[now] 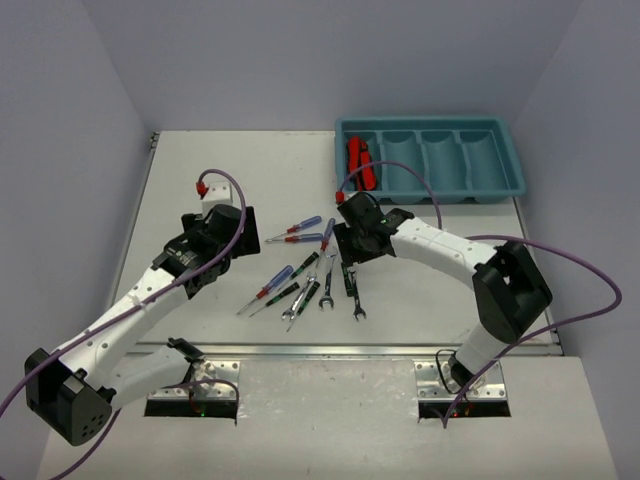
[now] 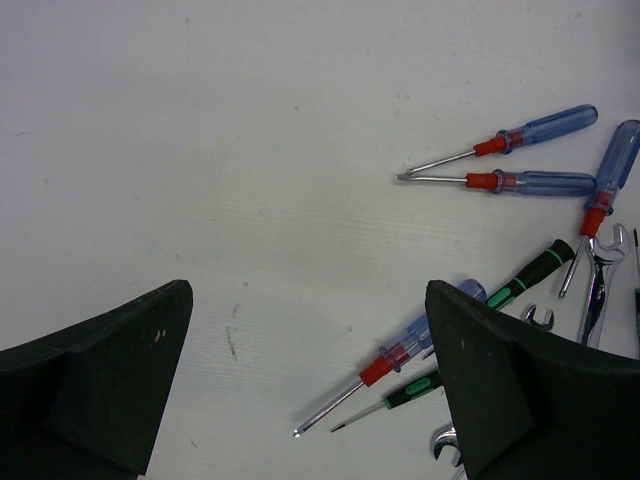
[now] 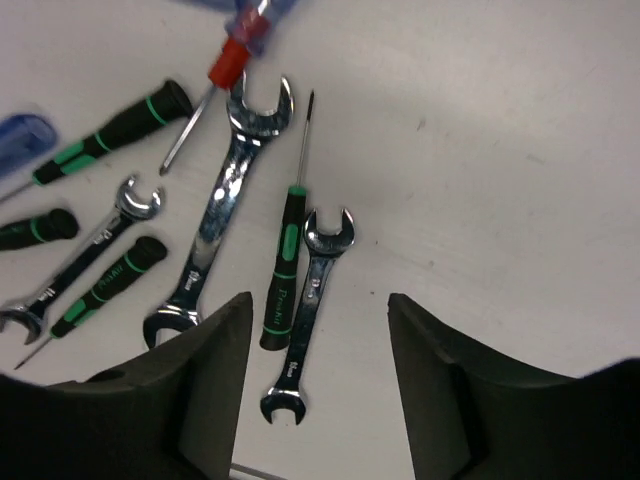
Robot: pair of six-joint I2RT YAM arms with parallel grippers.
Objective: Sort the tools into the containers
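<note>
The teal tray [image 1: 425, 124] stands at the back right, with red-and-black folding knives [image 1: 360, 163] in its leftmost compartment. The other tools lie loose mid-table: blue-handled screwdrivers [image 1: 300, 229], thin black/green screwdrivers [image 1: 303, 266] and silver wrenches [image 1: 327, 294]. My right gripper [image 1: 345, 250] hangs open above the pile's right side. In the right wrist view a short wrench [image 3: 312, 300] lies flat between its fingers [image 3: 318, 305], with a black/green screwdriver [image 3: 282, 268] beside it. My left gripper [image 2: 308, 300] is open over bare table, left of a blue-handled screwdriver [image 2: 400, 355].
A larger wrench [image 3: 222, 200] and a third wrench [image 3: 90, 255] lie left of the right gripper. Three of the tray's compartments [image 1: 445, 160] hold nothing. White walls close in the table at the left, back and right. Purple cables loop above both arms.
</note>
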